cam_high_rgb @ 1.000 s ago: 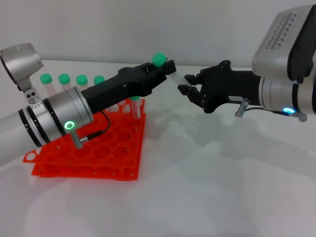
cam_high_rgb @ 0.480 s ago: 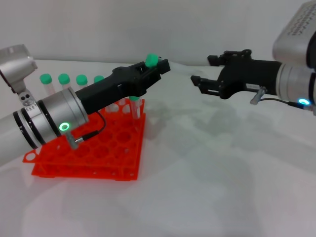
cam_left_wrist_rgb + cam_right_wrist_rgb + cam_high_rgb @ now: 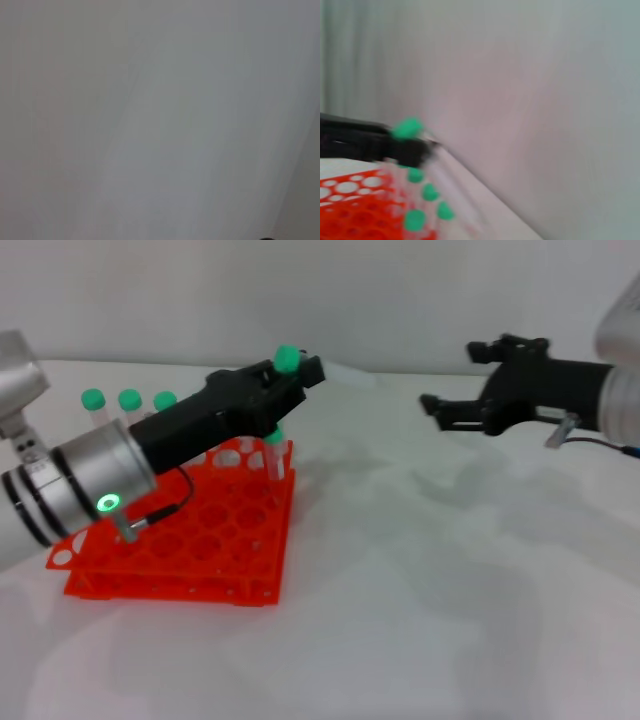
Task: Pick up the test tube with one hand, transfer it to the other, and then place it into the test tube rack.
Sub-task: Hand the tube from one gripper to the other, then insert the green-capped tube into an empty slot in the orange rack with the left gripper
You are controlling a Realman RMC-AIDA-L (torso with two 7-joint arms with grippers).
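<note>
I see the bright orange-red plastic rack (image 3: 190, 535) lying low at left; above its far edge my black left gripper (image 3: 285, 390) clamps the slim green-capped clear tube (image 3: 300, 367), tilted for insertion. My right gripper (image 3: 450, 412), fingers spread and empty, hangs well apart.

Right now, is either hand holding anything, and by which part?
Left hand holds the test tube just below its green cap, over the test tube rack. Right hand is open and holds nothing.

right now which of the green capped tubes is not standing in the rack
The test tube clamped in the left gripper, held in the air above the test tube rack's far right corner. The other tubes stand upright in holes.
</note>
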